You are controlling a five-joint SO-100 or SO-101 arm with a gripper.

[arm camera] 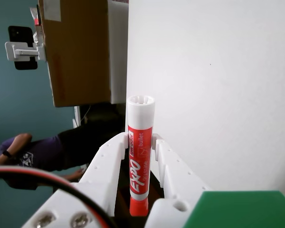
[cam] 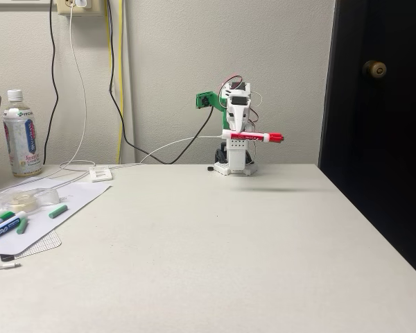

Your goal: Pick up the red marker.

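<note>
— Looking at it from here, where's the short, thick red-capped dry-erase marker with the white barrel (cam: 253, 136)?

— Clamped crosswise in the white plastic two-finger gripper (cam: 240, 137), well above the pale grey tabletop (cam: 215, 250). Its long axis runs level, nine o'clock to three o'clock in the fixed view, red cap at three.

— And from the wrist camera?

— There the marker (arm camera: 140, 156) stands twelve to six between the fingers (arm camera: 109, 159), squeezed at the label. I'd say it's already lifted; holding it level is what matters.
</note>
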